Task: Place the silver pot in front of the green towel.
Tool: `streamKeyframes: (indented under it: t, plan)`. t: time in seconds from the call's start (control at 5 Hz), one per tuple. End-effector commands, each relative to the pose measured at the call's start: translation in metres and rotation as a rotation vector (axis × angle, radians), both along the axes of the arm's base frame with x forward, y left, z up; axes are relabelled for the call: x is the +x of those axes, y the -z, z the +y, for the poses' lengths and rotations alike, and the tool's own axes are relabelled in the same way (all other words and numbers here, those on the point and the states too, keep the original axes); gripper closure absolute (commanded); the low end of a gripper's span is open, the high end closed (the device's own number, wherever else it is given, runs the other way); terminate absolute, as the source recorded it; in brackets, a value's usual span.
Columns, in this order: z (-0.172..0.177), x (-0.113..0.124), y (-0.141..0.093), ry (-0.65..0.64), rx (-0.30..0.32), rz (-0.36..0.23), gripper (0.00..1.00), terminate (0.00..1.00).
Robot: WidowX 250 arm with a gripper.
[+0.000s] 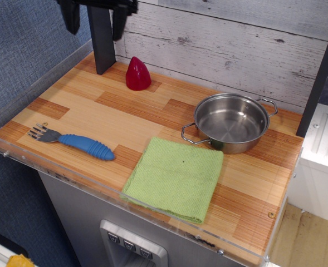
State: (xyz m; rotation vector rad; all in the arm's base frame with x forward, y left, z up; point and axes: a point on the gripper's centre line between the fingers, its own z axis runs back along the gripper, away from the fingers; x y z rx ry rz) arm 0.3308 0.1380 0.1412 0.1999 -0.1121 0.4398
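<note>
The silver pot [230,121] stands empty on the wooden counter [113,111] at the back right, with its near rim touching the far edge of the green towel [175,177]. The towel lies flat at the counter's front edge. My gripper [95,22] hangs high at the top left, above the counter's back left corner and far from the pot. Its two dark fingers [72,19] are spread apart and hold nothing.
A fork with a blue ribbed handle [74,142] lies at the front left. A red cone-shaped object [137,73] stands at the back near a dark upright post [101,44]. A clear plastic rim [52,167] edges the counter. A plank wall runs behind.
</note>
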Motion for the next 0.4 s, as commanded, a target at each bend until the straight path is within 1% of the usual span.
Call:
streamKeyframes:
  t: [0.0, 0.2]
  plan:
    - [-0.0012, -0.0032, -0.0192, -0.011, 0.024, -0.076, 0.0, 0.0]
    - [-0.0012, -0.0032, -0.0192, -0.011, 0.024, -0.076, 0.0, 1.0]
